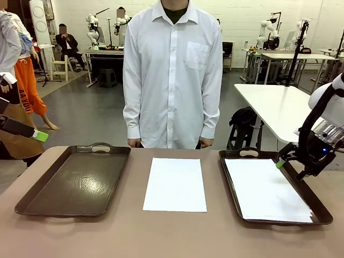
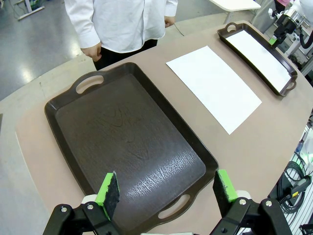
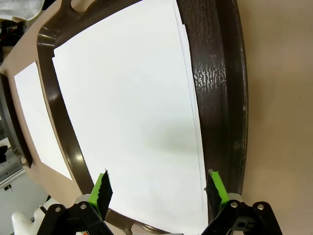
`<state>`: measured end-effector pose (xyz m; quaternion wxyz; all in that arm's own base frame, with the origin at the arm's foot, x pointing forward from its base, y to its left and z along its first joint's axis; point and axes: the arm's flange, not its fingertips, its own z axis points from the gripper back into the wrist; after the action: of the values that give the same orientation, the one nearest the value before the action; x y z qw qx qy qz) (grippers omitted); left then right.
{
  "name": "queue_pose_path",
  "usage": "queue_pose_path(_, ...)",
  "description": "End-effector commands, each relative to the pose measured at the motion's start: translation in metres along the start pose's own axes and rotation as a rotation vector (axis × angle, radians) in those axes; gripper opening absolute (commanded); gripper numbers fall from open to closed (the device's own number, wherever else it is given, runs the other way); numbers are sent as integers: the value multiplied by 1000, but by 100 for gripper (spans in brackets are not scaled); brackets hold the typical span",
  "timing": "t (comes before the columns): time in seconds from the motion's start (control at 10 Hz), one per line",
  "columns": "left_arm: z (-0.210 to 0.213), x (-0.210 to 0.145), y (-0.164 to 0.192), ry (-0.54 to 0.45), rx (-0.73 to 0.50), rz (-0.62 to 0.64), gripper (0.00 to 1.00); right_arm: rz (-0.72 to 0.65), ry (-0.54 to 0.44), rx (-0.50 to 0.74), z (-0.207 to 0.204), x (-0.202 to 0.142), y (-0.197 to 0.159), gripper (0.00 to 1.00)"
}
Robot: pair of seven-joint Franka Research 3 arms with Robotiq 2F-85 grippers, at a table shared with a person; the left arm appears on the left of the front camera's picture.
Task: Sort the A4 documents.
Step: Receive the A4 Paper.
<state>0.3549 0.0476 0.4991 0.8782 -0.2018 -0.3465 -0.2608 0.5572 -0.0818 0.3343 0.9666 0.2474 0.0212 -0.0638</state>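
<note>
Judging from the layout, sorting has barely begun: most A4 documents [image 1: 266, 191] lie stacked in the right tray [image 1: 321, 214] under the right gripper [image 3: 157, 188], one sheet [image 1: 175, 184] rests on the table [image 1: 107, 236] between the trays, and the left tray [image 1: 75, 183] holds nothing below the left gripper [image 2: 166, 188], both grippers' jaws spread wide and gripping nothing.

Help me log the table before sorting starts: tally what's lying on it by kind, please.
Dark brown handled trays: 2 (left one empty, right one holding paper)
Loose A4 sheet on the table between them: 1
Stack of A4 sheets in the right tray: 1 (number of sheets can't be told)
Total: 4, counting the stack as one
</note>
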Motion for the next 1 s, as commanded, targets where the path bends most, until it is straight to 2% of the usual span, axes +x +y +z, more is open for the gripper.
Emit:
queue_pose_path(0.0, -2, -2, 2, -12, -19, -12, 100, 114, -150, -73, 68, -7, 39, 100)
queue_pose_path(0.1, -2, -2, 2, -12, -19, -12, 100, 244, -231, -87, 119, -31, 80, 100)
queue_pose_path(0.2, -2, -2, 2, -12, -19, -12, 100, 389, -309, -176, 133, -68, 115, 100)
queue_pose_path(0.3, -2, -2, 2, -12, -19, -12, 100, 515, -329, -205, 122, -97, 134, 100)
queue_pose_path(0.4, -2, -2, 2, -12, -19, -12, 100, 646, -299, -183, 108, -121, 144, 100)
queue_pose_path(0.6, -2, -2, 2, -12, -19, -12, 100, 976, -182, -42, 103, -173, 141, 100)
queue_pose_path(0.7, -2, -2, 2, -12, -19, -12, 100, 1102, -169, -7, 102, -200, 131, 100)
queue_pose_path(0.8, -2, -2, 2, -12, -19, -12, 100, 1207, -254, 17, 102, -229, 119, 100)
queue_pose_path(0.9, -2, -2, 2, -12, -19, -12, 100, 1229, -316, 35, 104, -239, 114, 100)
